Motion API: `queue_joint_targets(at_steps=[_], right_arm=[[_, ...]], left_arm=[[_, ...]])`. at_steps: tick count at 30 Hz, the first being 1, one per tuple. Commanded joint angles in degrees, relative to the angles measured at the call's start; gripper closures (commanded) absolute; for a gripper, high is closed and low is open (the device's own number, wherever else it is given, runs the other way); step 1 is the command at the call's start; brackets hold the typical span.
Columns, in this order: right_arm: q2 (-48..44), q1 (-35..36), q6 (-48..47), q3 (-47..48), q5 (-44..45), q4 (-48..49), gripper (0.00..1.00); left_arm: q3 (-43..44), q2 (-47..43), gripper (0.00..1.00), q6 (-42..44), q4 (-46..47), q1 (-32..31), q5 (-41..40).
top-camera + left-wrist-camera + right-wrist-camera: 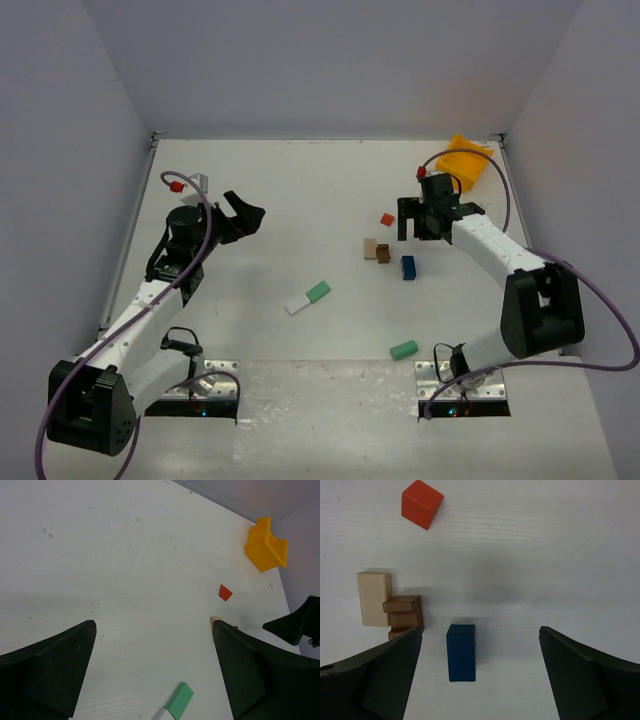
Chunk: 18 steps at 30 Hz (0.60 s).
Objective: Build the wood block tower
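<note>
The wood blocks lie scattered flat on the white table, with no stack among them. A red block (387, 218), a tan block (370, 248) touching a brown one (383, 254), and a blue block (408, 267) sit mid-right. A green block (318, 291) joined end to end with a white one (296, 304) lies in the middle, and a teal block (404, 349) lies near the front. My right gripper (415, 222) is open and empty above the blue block (461, 652), which shows left of centre between its fingers. My left gripper (240, 215) is open and empty at the far left.
A yellow plastic bin (463, 160) sits at the back right corner. Grey walls enclose the table on three sides. The left wrist view shows the green block (179, 701), the red block (225, 592) and the bin (265, 545).
</note>
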Motion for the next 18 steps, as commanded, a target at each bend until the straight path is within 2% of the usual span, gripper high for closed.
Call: queue_joint_targets(at_steps=[1,9,18], right_arm=[[4.32,-1.54,5.59,1.08,-6.25,-0.96,0.01],[7.69,-1.78,6.56,0.01,-8.48,-4.05,0.04],[5.33,-1.67,5.79,-5.2,-9.46,-2.46,0.19]], left_arm=[[-0.07,0.22,0.0,0.68,3.77,-0.61,-1.23],[0.23,1.82,0.0,0.86,4.25,-0.61,-2.73],[0.34,2.98,0.0,0.68,5.09,-0.61,-2.64]])
